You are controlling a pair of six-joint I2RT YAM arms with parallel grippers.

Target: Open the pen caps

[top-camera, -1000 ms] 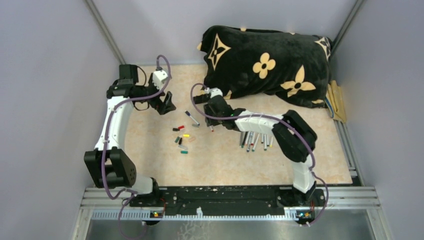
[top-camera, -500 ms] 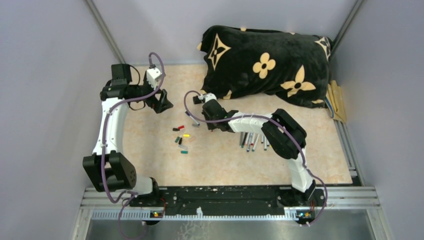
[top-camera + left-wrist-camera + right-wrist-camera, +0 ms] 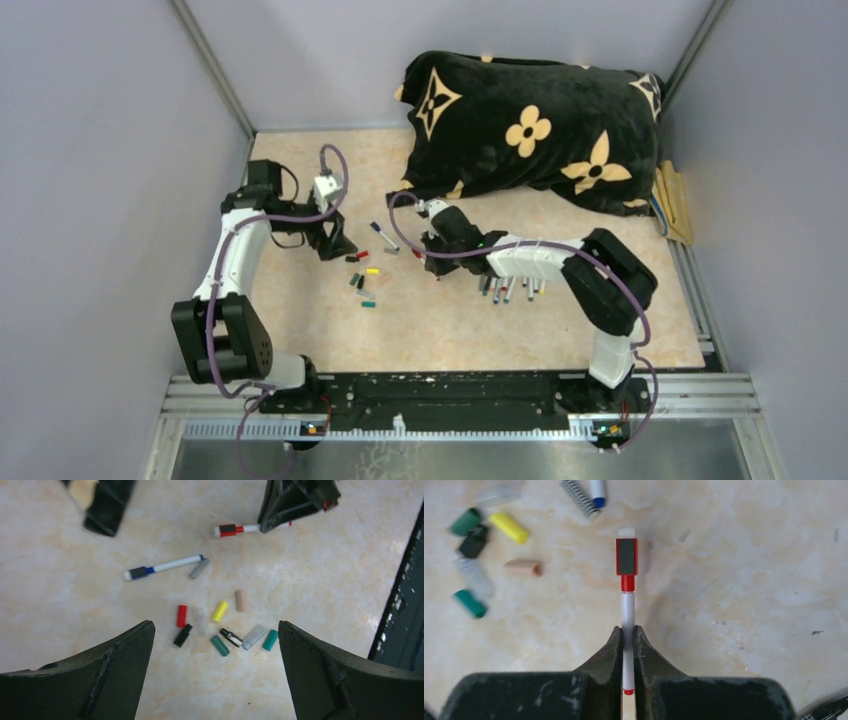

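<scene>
Several loose pen caps point(image 3: 219, 611), red, yellow, beige, black, green, teal and clear, lie in a cluster on the table point(image 3: 365, 276). My left gripper point(image 3: 215, 626) is open and empty, hovering well above them; in the top view it point(image 3: 338, 245) is at their left. My right gripper point(image 3: 627, 630) is shut on the white barrel of a red-capped pen point(image 3: 627, 605); its red cap point(image 3: 627, 556) is on and points to the back left. In the top view the right gripper point(image 3: 432, 260) is to the right of the caps. A blue-capped pen point(image 3: 162, 567) lies beside a small spring point(image 3: 199, 568).
A row of several pens point(image 3: 510, 285) lies under the right forearm. A black flower-patterned pillow point(image 3: 530, 130) fills the back right, with a folded tan cloth point(image 3: 676, 205) beside it. Grey walls close in the left and right; a metal rail point(image 3: 460, 390) runs along the front.
My left gripper has swung from the back left down and right, to just beside the caps. My right gripper has shifted nearer and slightly right.
</scene>
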